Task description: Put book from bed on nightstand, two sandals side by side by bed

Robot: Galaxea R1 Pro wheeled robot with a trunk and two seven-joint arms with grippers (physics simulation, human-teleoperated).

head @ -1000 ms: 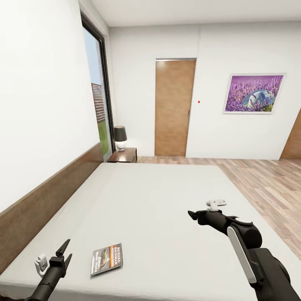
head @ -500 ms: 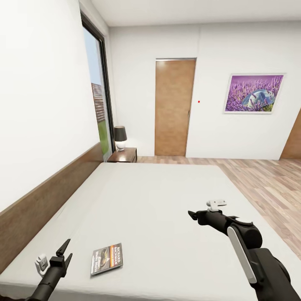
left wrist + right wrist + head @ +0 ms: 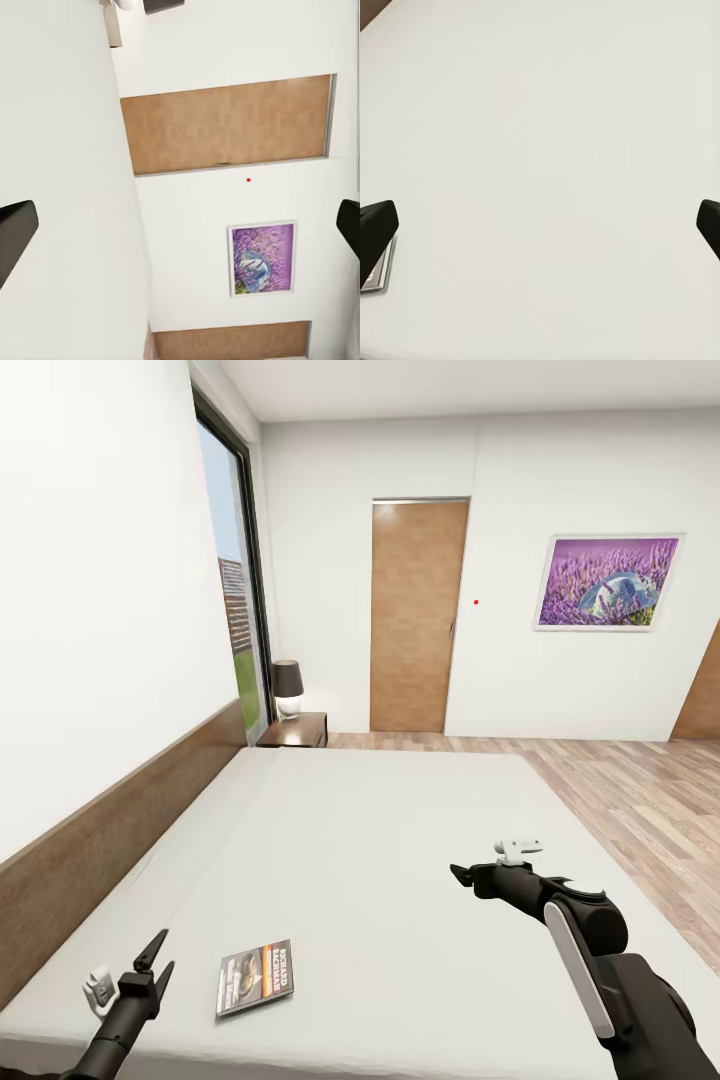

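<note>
- the book (image 3: pixel 255 979) lies flat on the bed (image 3: pixel 400 840), close to the near edge and toward the headboard side.
- the left tool (image 3: pixel 152 958) hovers just beside the book, on the headboard side of it, with its two fingers spread apart and nothing between them.
- the right tool (image 3: pixel 462 877) hangs over the middle of the mattress, well apart from the book; the right wrist view shows its fingers wide apart and empty, with a corner of the book (image 3: pixel 376 274) at the frame's edge.
- the book's long axis runs roughly along the bed's length.
- judged from this, the left arm is the nearer one, and needs a short sideways reach.
- the nightstand (image 3: pixel 296 731) stands beyond the far end of the bed, under a lamp (image 3: pixel 288 689).
</note>
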